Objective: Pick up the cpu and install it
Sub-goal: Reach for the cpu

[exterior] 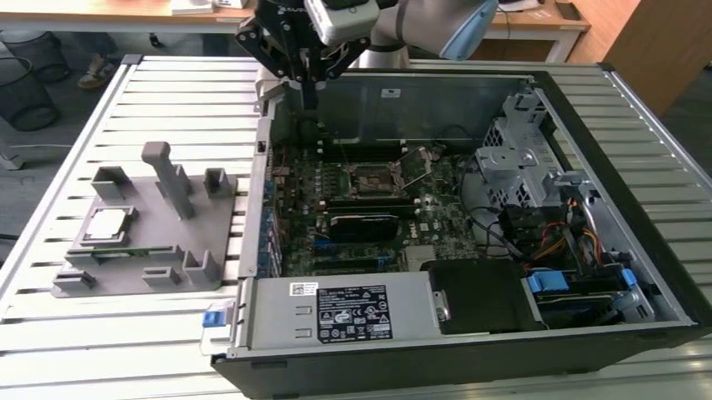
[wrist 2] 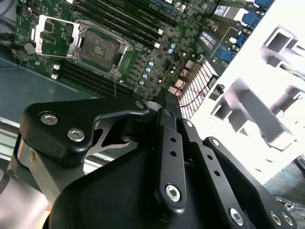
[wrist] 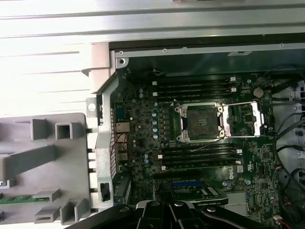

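Slatted bench [exterior: 67, 350]: gripper [exterior: 309, 98], jaws together, hangs at eleven o'clock of case [exterior: 468, 362]; cpu [exterior: 108, 225] lies on fixture [exterior: 167, 250], nine o'clock; label [exterior: 353, 310] at six.

The cpu [exterior: 108, 225] has a smooth, silvery metal top. The fixture [exterior: 167, 239] is matt grey plastic. The counter [exterior: 167, 92] is pale slatted metal. The gripper [exterior: 309, 102] is matt black with shiny screws.
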Robot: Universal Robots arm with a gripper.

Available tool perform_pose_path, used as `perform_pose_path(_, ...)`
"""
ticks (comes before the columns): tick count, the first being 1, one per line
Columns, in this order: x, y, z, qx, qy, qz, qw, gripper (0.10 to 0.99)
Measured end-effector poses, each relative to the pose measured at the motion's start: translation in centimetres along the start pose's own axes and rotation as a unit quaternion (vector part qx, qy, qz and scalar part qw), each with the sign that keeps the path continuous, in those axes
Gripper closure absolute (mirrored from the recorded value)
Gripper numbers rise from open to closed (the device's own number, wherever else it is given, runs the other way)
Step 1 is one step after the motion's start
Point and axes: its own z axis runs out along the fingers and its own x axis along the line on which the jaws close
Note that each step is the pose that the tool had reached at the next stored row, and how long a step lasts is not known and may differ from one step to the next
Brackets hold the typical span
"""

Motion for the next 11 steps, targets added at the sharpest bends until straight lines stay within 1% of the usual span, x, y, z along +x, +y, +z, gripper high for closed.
perform_pose_path(11,0.47,-0.04,0.02,0.0000,0.0000,0.000,1.0000,0.980)
